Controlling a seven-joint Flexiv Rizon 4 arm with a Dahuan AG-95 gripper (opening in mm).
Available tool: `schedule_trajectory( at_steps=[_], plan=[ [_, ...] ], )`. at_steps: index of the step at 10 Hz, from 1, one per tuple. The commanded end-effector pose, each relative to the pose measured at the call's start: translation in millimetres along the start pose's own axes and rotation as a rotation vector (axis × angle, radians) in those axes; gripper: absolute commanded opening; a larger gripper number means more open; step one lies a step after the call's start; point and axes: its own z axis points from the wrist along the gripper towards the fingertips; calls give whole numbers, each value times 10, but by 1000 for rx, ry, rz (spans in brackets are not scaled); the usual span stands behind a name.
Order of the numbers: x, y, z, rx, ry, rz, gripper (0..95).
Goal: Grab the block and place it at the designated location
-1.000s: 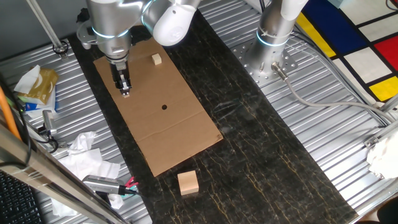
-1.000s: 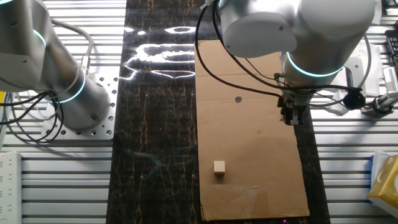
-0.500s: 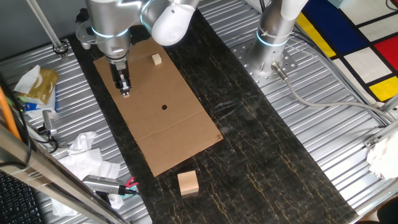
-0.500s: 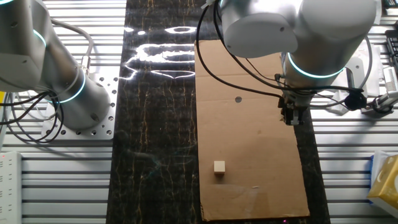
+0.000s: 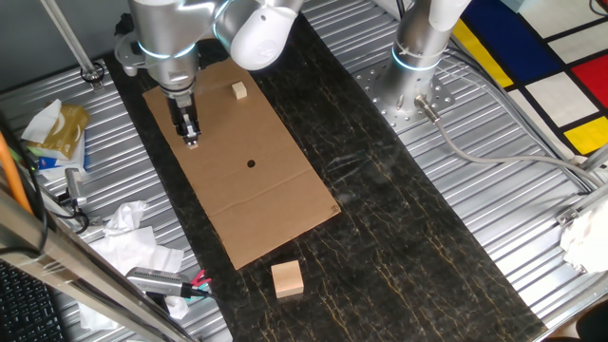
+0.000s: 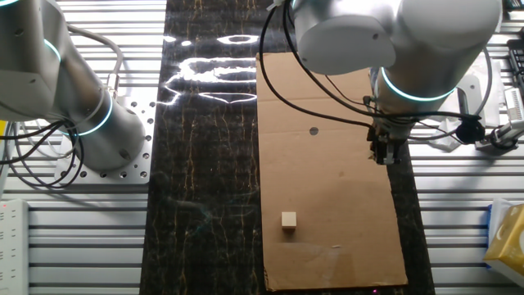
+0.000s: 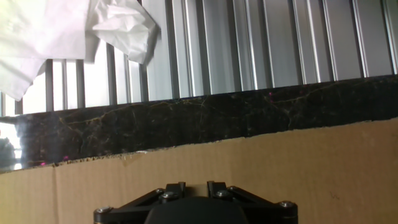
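My gripper (image 5: pixel 192 140) points down over the far left part of the brown cardboard sheet (image 5: pixel 271 204), its fingers nearly together. A tiny pale speck, the block (image 5: pixel 193 142), shows at the fingertips, just above the sheet. In the other fixed view the gripper (image 6: pixel 382 157) hangs by the sheet's right edge (image 6: pixel 327 188) and hides most of the block. The black dot (image 5: pixel 251 162) lies to the right of and nearer than the gripper; it also shows in the other fixed view (image 6: pixel 313 130). The hand view shows only the finger bases (image 7: pixel 194 185) over the cardboard (image 7: pixel 311 168).
A slightly bigger pale block (image 5: pixel 238 90) sits on the sheet's far end, also seen in the other fixed view (image 6: pixel 288 219). A large wooden cube (image 5: pixel 287 278) stands on the black mat off the near end. Crumpled tissue (image 5: pixel 123 237) and clutter lie left. A second arm's base (image 5: pixel 413 57) stands at the right.
The arm has shifted very slightly; the gripper stays in nearly the same spot over the sheet with its fingers as before.
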Motion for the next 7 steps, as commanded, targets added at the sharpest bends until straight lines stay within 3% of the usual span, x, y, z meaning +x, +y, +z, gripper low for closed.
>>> schedule_trajectory(
  at_steps=[1, 6, 7],
  plan=[
    [1, 18, 10, -3, 0, -5, 0],
    [-2, 48, -4, -14, 6, 2, 0],
    [-1, 54, -22, -29, 14, 10, 0]
  ],
)
